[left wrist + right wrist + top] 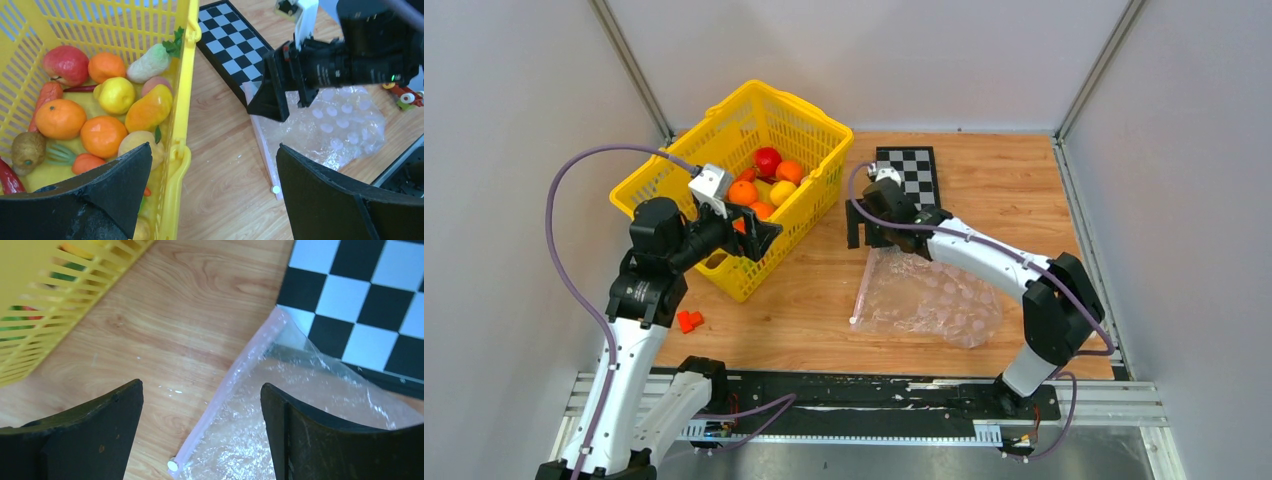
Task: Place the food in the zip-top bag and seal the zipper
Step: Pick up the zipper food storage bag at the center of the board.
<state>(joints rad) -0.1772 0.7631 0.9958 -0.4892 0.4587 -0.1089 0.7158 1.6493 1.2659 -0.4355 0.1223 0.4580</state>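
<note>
Clear, crinkly, pink-dotted zip-top bag [929, 300] flat on wooden table [804, 310]; likely light, limp, slippery. Best pinched at pinkish press-seal zipper strip [227, 390], probably stiffest edge. Small toy fruits and vegetables [100, 120] in yellow plastic basket [182, 100]. Left gripper [214, 150], right gripper [201, 386] gaping wide, empty.

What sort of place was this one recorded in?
Probably a lab robot test cell: grey panel walls enclose a wooden table, a metal mounting rail runs along its near edge, and the props are toy food in a yellow basket plus a checkerboard.
</note>
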